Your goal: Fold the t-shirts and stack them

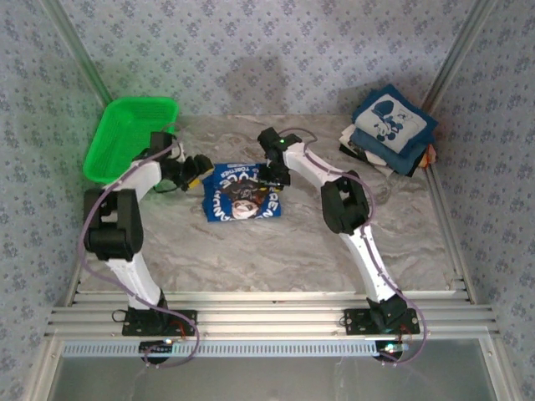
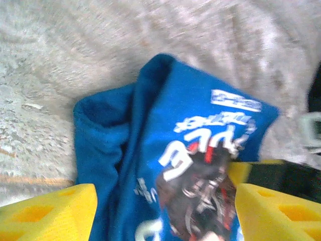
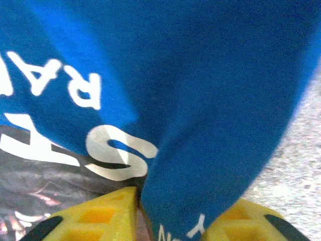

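Note:
A royal-blue t-shirt [image 1: 241, 192] with white-and-red lettering lies folded in the middle of the table. My left gripper [image 1: 196, 170] is at its left edge. In the left wrist view its yellow fingers [image 2: 47, 213] stand wide apart, open, with the blue shirt [image 2: 150, 130] lying between them. My right gripper [image 1: 272, 177] is at the shirt's right edge. There its yellow fingers [image 3: 95, 216] are closing on a fold of the blue cloth [image 3: 200, 100], which fills the gap between them. A stack of folded t-shirts [image 1: 391, 127], navy with a white cartoon print on top, sits at the back right.
A green mesh basket [image 1: 129, 138] stands at the back left, just behind the left arm. Metal frame rails run along the table's right edge [image 1: 447, 225] and front edge [image 1: 267, 317]. Marbled tabletop [image 1: 251, 259] lies bare in front of the shirt.

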Action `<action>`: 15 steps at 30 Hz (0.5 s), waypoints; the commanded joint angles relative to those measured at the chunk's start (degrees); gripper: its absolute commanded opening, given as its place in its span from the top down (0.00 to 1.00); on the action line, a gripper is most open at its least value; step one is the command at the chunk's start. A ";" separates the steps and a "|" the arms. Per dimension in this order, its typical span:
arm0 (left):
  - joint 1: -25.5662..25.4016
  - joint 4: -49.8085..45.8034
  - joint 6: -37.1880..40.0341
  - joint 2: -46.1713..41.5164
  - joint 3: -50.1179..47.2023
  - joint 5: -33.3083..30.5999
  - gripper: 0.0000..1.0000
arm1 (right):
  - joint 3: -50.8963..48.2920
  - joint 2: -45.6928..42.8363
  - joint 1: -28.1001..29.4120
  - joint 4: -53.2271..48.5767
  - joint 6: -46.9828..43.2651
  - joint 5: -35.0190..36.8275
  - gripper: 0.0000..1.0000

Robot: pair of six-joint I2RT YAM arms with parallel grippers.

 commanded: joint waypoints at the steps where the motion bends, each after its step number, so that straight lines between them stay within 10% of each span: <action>1: 1.72 -5.08 1.91 -8.98 4.20 0.08 0.27 | 0.85 5.04 1.68 -3.32 -0.17 4.92 0.83; 5: 3.24 -8.66 3.72 -16.22 2.95 -0.93 0.26 | 2.38 3.53 1.77 -4.46 -1.84 10.64 0.99; 15: 6.07 -10.04 5.99 -26.19 -6.59 -2.46 0.26 | 10.34 -5.25 1.85 -9.33 -16.86 34.04 1.00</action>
